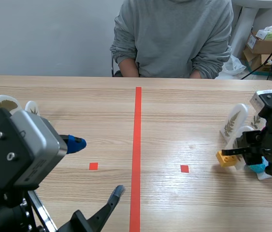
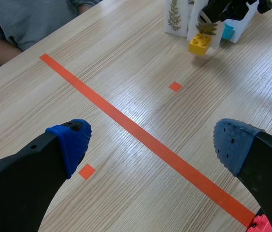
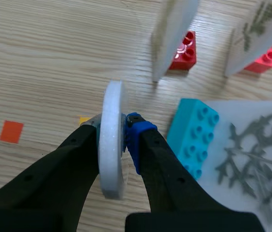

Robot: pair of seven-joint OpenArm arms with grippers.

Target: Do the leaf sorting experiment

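At the right edge of the table point(image 1: 184, 111), the right gripper point(image 3: 116, 130) clamps a leaf card point(image 3: 110, 162); a skewed pinch could topple neighbouring cards point(image 3: 172, 38). Left gripper point(image 2: 150, 142) spread, empty.

Right claw point(image 1: 240, 151) holds card point(image 1: 243, 131) on yellow brick point(image 1: 226, 159).

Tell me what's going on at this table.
The right arm's jaws are shut on a white leaf card with a yellow toy brick at its base, beside other standing leaf cards on the right of the wooden table. The left arm's jaws are open, holding nothing, over the table's left half. A person in a grey sweatshirt sits opposite.
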